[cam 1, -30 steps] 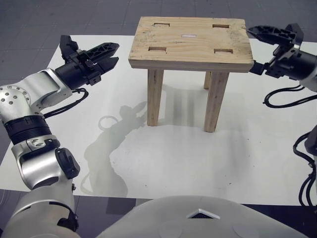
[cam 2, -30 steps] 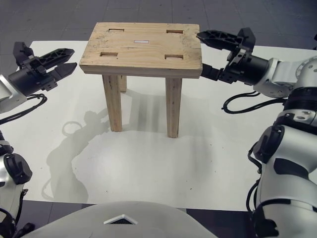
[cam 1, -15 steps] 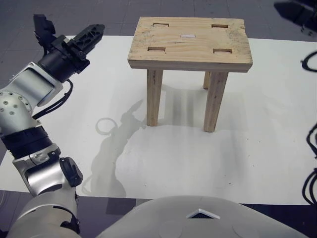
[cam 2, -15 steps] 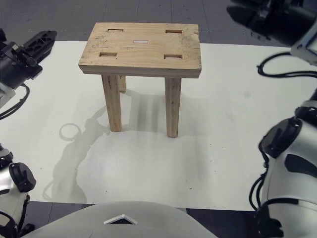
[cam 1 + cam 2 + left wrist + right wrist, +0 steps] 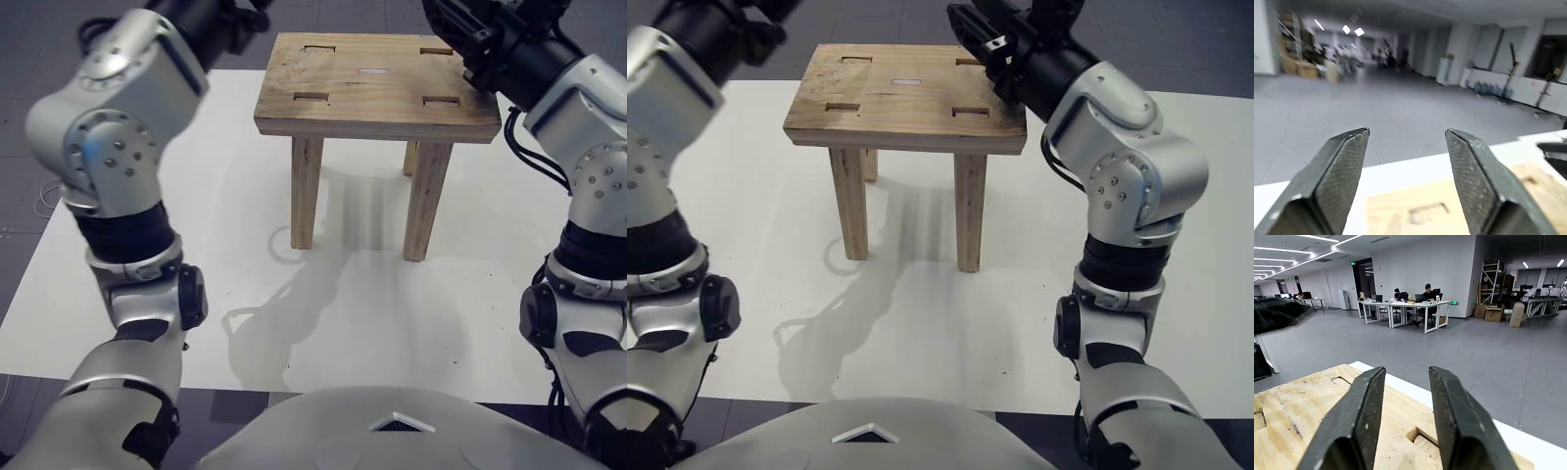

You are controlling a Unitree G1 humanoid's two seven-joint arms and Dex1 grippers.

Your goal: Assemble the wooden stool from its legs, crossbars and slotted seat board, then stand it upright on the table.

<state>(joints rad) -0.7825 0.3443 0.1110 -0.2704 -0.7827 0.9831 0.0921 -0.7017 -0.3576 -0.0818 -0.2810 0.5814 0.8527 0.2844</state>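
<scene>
The wrist views are giving me the gaps: the left gripper (image 5: 1405,139) and the right gripper (image 5: 1406,377) are both holding their fingers apart on nothing, the seat board (image 5: 1415,213) lying just below the fingertips. The head views are adding the stool (image 5: 377,98) standing upright under them, white counter (image 5: 245,323) spreading wide around its legs.

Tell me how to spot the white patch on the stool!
Find the big white sheet; the wooden stool stands on it. In the middle of its seat lies the patch, white and flat, while the four slots around it are dark holes.
</scene>
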